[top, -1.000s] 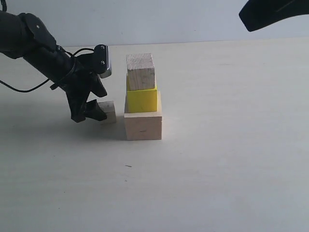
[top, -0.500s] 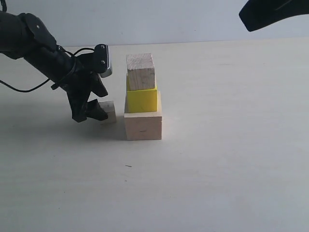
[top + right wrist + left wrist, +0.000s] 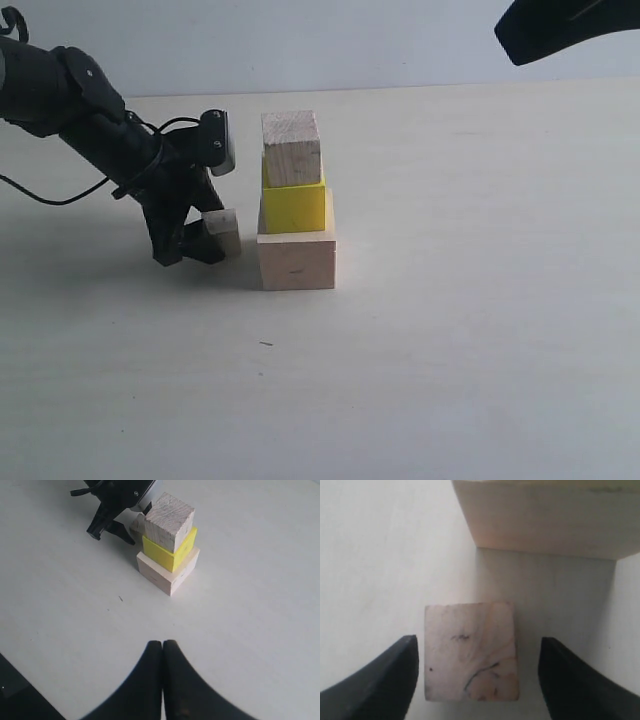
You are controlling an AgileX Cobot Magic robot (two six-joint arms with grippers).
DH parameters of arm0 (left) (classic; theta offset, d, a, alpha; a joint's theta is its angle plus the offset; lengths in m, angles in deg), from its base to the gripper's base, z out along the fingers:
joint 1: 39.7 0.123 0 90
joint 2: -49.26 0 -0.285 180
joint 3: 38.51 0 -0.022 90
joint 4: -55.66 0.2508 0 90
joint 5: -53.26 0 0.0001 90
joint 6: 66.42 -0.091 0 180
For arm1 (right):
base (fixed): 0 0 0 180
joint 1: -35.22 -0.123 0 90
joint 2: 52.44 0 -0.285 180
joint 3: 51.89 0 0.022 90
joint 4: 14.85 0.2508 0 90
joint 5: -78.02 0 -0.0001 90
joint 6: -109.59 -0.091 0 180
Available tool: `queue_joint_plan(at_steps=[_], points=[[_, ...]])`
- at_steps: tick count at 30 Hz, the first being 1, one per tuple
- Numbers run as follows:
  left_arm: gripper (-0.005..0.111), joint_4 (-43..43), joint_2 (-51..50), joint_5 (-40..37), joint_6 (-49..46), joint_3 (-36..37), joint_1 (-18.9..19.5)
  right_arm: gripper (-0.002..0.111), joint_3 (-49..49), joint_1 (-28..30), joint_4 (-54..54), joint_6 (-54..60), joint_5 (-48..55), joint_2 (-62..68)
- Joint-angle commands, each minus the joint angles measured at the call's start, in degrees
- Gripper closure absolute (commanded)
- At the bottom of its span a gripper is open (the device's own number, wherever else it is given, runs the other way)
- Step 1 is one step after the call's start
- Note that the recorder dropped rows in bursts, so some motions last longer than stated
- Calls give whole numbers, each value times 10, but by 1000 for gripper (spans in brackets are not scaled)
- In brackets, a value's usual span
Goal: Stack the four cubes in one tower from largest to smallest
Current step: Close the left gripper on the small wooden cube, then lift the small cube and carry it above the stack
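While smallest pale wood cube (image 3: 469,652) sits on bench (image 3: 450,320) just beside 3-cube tower (image 3: 294,205), left tool (image 3: 188,248) straddles it, spread, not touching. Light, rigid wood, prob.: pinch opp. flat faces.

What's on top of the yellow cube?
The brownish wood cube sits on the yellow cube, and its own top is bare. It covers most of the yellow top, so that face is largely hidden.

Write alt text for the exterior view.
A black left gripper straddles the smallest pale wood cube on the pale table, beside a three-cube stack: large pale wood cube, bright yellow cube, brownish wood cube on top.
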Motion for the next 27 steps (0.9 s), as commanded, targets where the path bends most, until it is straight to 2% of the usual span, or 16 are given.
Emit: queue_joint_plan(at_steps=[1, 7, 11, 17, 21, 24, 27], points=[[58, -4, 7, -1, 2, 1, 1, 108, -2, -1, 1, 0, -4, -5], [105, -2, 22, -24, 2, 1, 1, 108, -2, -1, 1, 0, -4, -5], [107, 14, 39, -41, 2, 1, 1, 108, -2, -1, 1, 0, -4, -5], [107, 92, 106, -82, 18, 0, 1, 108, -2, -1, 1, 0, -4, -5], [107, 134, 171, -91, 82, 0, 1, 108, -2, -1, 1, 0, -4, -4], [107, 133, 220, -95, 141, 0, 1, 108, -2, -1, 1, 0, -4, -4], [107, 122, 268, -96, 159, 0, 0, 108, -2, -1, 1, 0, -4, -4]])
